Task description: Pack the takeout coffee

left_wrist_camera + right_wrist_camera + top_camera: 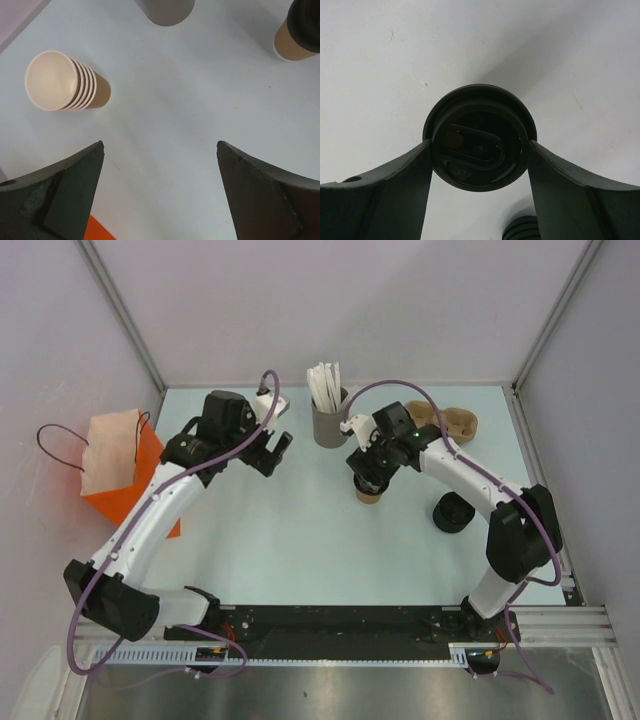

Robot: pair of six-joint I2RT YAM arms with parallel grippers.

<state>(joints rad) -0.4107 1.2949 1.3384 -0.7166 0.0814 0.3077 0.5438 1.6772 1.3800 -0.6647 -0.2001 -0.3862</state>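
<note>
The takeout coffee, a small tan paper cup (370, 495), stands mid-table in front of the grey holder. It also shows at the top right of the left wrist view (290, 45). A black lid (480, 137) sits on top of it. My right gripper (368, 480) comes down over the cup, and in the right wrist view the gripper (480, 145) has both fingers pressed against the lid's sides. My left gripper (272, 455) hovers left of the cup, and in the left wrist view it (160, 145) is open wide and empty.
A grey cup of white sticks (328, 418) stands behind the coffee. A stack of nested brown cups (67, 82) stands upright. A stack of black lids (453, 512) and a brown cardboard carrier (458, 422) are at right. An orange bag (120, 470) is at left.
</note>
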